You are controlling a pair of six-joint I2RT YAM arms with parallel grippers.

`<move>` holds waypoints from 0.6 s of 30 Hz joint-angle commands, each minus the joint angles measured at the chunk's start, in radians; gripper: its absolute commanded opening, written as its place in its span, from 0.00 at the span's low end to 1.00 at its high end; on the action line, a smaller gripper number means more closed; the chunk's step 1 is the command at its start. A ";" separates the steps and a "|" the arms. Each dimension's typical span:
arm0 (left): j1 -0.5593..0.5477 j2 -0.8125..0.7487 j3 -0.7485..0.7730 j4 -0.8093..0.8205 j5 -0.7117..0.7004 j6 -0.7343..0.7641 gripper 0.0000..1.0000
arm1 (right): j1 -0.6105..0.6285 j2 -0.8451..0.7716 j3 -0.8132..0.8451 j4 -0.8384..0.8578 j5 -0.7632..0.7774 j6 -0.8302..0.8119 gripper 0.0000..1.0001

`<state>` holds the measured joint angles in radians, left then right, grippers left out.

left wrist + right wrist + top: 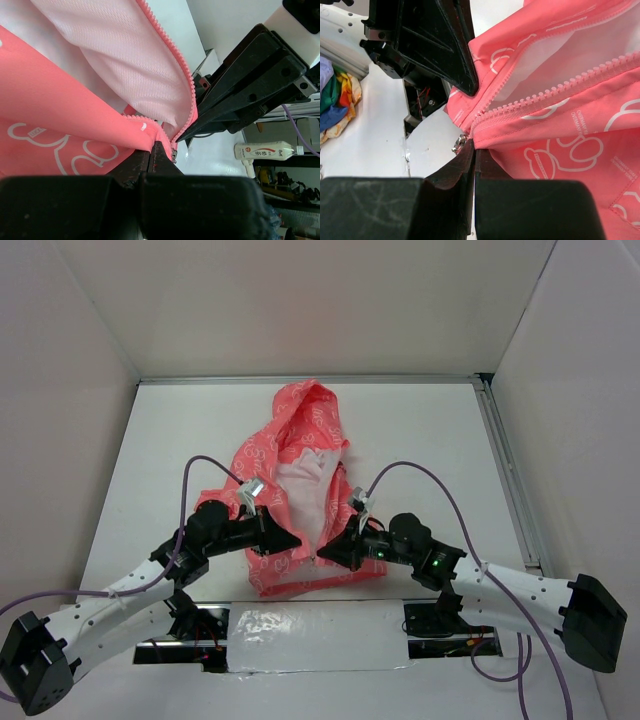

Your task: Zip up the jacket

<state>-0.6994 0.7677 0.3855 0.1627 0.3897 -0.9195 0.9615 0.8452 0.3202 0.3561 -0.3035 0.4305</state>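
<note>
The coral-pink jacket lies on the white table, hood at the far end, front open with the whitish lining showing. The two zipper rows meet at the near hem. My left gripper is shut on the left front edge beside the zipper's bottom; in the left wrist view pink fabric sits between the jaws. My right gripper is shut on the right front edge at the zipper's bottom. The small metal slider sits just beside its tip. The grippers nearly touch.
A shiny taped strip runs along the table's near edge between the arm bases. White walls enclose the table on three sides. A white bottle and a pile of coloured cloth lie off the table.
</note>
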 commanded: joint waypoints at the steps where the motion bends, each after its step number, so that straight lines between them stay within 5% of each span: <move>1: -0.006 -0.016 -0.008 0.073 0.008 0.004 0.00 | -0.006 -0.017 0.033 0.040 -0.002 0.005 0.00; 18: -0.006 -0.007 -0.023 0.109 0.032 0.008 0.00 | -0.032 -0.015 0.036 0.087 -0.020 0.043 0.00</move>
<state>-0.6994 0.7677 0.3698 0.1951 0.3973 -0.9195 0.9443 0.8455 0.3206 0.3611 -0.3077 0.4576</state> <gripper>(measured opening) 0.033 0.015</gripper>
